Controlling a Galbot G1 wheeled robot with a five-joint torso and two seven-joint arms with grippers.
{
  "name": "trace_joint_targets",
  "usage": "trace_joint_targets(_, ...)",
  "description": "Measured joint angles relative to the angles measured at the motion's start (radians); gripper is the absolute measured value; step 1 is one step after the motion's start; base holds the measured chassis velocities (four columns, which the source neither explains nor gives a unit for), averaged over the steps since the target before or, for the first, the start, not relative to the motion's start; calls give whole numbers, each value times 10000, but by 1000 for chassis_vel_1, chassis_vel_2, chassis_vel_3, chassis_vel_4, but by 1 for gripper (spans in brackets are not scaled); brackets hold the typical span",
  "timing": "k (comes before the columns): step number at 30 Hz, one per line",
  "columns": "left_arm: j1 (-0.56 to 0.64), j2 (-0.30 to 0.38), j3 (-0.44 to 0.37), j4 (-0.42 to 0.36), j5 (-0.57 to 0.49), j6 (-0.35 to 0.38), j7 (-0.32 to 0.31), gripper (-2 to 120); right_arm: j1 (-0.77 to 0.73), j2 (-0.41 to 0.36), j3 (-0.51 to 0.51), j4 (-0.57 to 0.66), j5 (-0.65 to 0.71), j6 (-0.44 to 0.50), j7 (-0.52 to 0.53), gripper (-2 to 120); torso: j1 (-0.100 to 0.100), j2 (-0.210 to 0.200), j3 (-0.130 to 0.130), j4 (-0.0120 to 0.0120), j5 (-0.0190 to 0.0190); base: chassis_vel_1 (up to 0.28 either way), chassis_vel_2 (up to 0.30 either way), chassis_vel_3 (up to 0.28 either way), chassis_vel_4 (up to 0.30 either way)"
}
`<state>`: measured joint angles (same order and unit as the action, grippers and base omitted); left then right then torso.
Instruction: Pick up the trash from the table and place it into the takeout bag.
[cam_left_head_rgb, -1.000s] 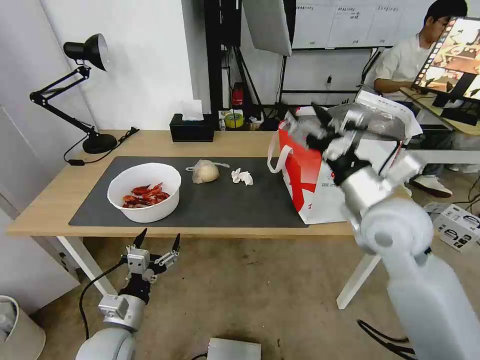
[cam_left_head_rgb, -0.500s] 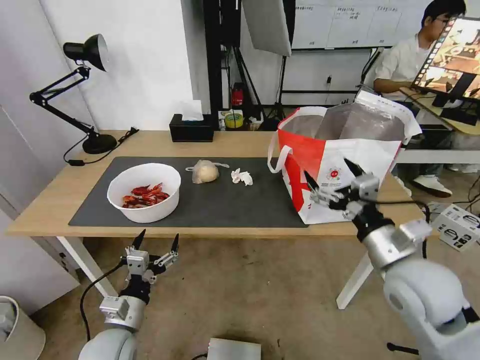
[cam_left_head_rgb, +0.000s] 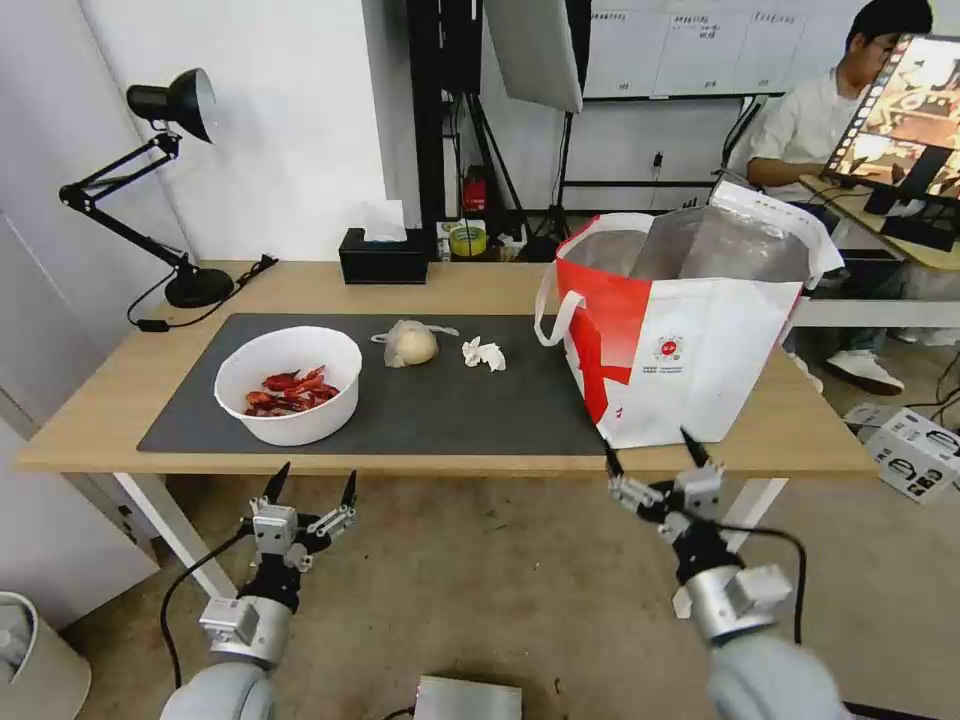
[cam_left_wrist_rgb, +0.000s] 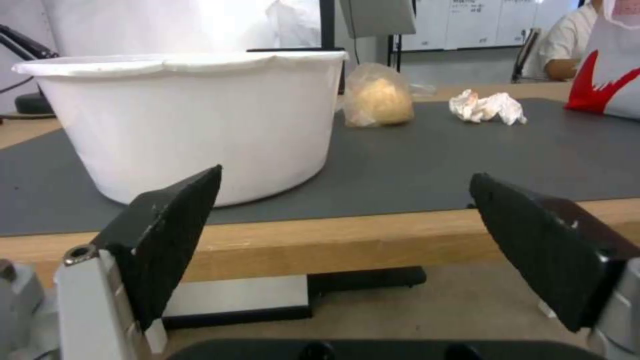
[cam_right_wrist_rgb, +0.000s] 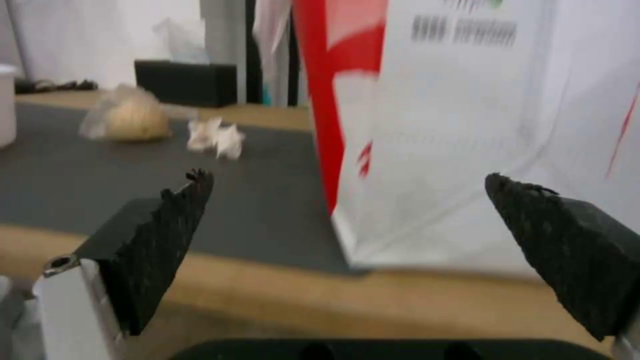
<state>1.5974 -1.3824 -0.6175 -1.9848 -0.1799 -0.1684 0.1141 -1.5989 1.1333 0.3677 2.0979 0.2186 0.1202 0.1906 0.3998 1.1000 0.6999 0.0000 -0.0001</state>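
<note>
On the table (cam_left_head_rgb: 300, 285) lies a dark grey mat (cam_left_head_rgb: 450, 410) with the trash on it. That trash is a white bowl of red shells (cam_left_head_rgb: 288, 385), a beige bun in a clear bag (cam_left_head_rgb: 410, 345) and a crumpled white tissue (cam_left_head_rgb: 484, 353). The takeout bag (cam_left_head_rgb: 690, 330) stands open at the table's right end, its foil lining showing. My right gripper (cam_left_head_rgb: 650, 452) hangs open just off the table's front edge, in front of the bag (cam_right_wrist_rgb: 467, 125). Also open, my left gripper (cam_left_head_rgb: 314, 478) sits low before the bowl (cam_left_wrist_rgb: 193, 120). Both hold nothing.
A black tissue box (cam_left_head_rgb: 383, 255) and a black desk lamp (cam_left_head_rgb: 170, 180) stand along the table's far side. White table legs (cam_left_head_rgb: 165, 520) reach the floor near both arms. A cardboard box (cam_left_head_rgb: 915, 450) lies on the floor at right.
My right arm has swung down from the top of the takeout bag to just in front of the table's front edge, staying open. The left arm has not moved.
</note>
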Motion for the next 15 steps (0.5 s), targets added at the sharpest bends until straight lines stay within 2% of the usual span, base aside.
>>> trace_joint_targets(5,0,-12,-14,15,0,-21,0,100,-120,141,-265,-487,-96,263,144,100,1,-1,1,0,1,0,0,0,0)
trace_joint_targets(15,-1,-32,-18,46,-1,-35,-1,100,-111,191,-427,-674,-99,381,232,100,1,-1,1,0,1,0,0,0,0)
